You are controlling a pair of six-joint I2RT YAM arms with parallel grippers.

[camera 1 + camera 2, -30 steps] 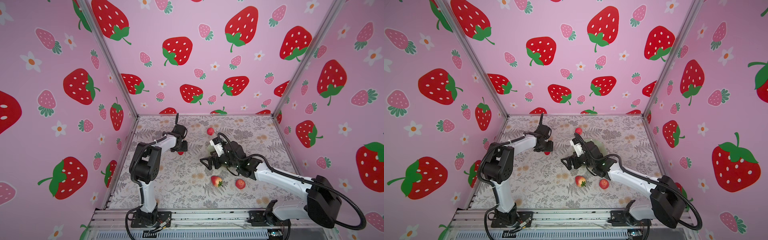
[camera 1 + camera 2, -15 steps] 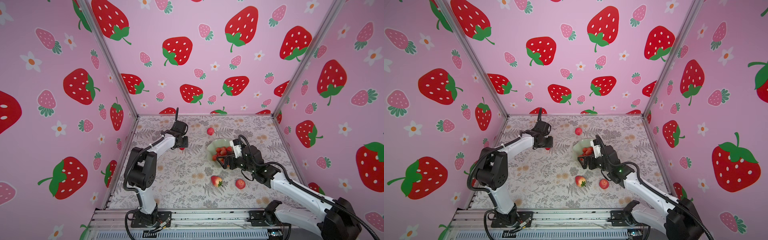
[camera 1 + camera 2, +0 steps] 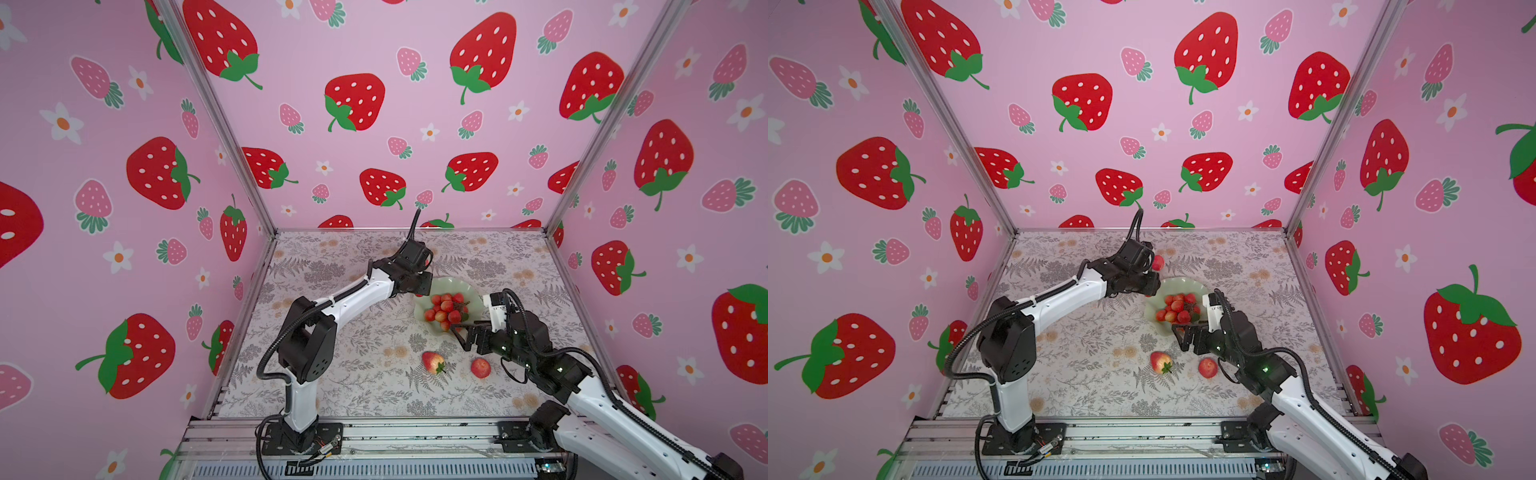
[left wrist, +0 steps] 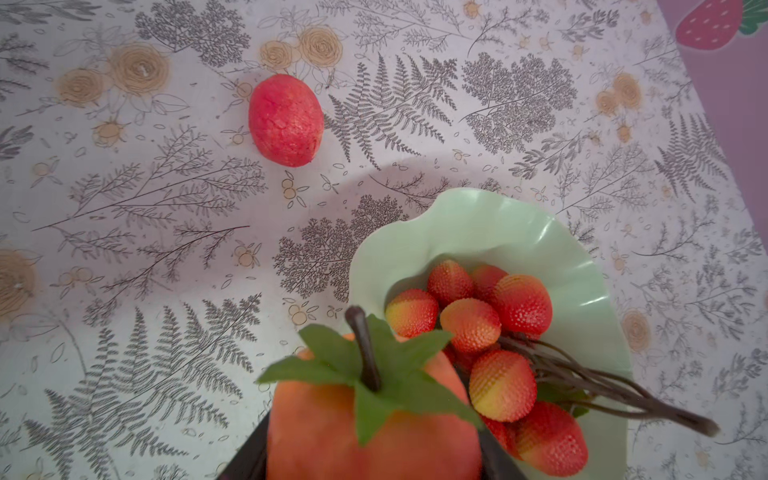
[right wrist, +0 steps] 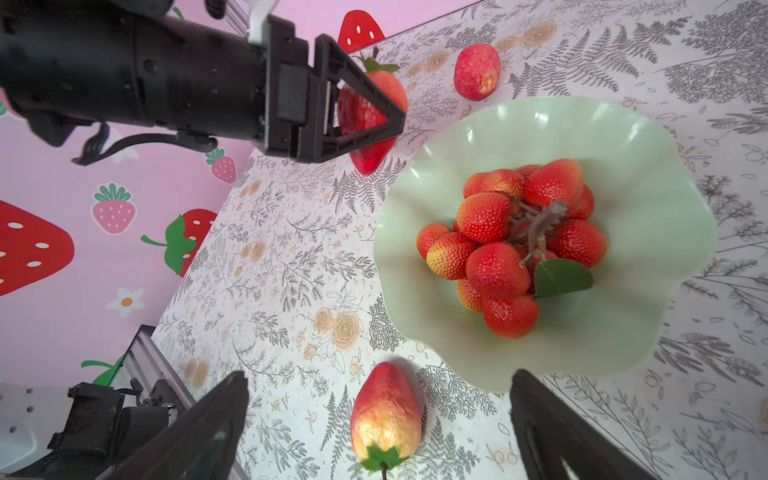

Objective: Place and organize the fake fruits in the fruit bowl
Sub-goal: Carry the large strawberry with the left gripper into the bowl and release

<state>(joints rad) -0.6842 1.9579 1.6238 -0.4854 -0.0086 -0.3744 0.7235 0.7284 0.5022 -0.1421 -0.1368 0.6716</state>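
Observation:
The pale green fruit bowl (image 3: pixel 451 286) (image 3: pixel 1183 286) (image 4: pixel 478 216) (image 5: pixel 623 145) holds a bunch of small red balls (image 3: pixel 446 309) (image 3: pixel 1177 309) (image 4: pixel 498 324) (image 5: pixel 511 241). My left gripper (image 3: pixel 422 286) (image 3: pixel 1150 287) (image 5: pixel 374 120) hangs at the bowl's left rim, shut on a reddish pear (image 4: pixel 374 415) (image 5: pixel 370 120) with green leaves and a brown stem. My right gripper (image 3: pixel 463 332) (image 3: pixel 1181 336) (image 5: pixel 378 380) stands open and empty by the bowl's near rim. It is behind and to the right of a green-capped strawberry (image 3: pixel 433 362) (image 3: pixel 1160 362) (image 5: pixel 384 415) lying on the table.
A round red fruit (image 3: pixel 1158 262) (image 4: pixel 286 120) (image 5: pixel 476 71) lies on the floral table behind the bowl, just past the left wrist. Another round red fruit (image 3: pixel 481 368) (image 3: pixel 1207 368) lies near the right arm's wrist. Pink strawberry-print walls close in three sides.
The left gripper has carried the pear right, from the table's left side to the bowl's rim. The right gripper has drawn back from over the bowl, uncovering the bunch in it.

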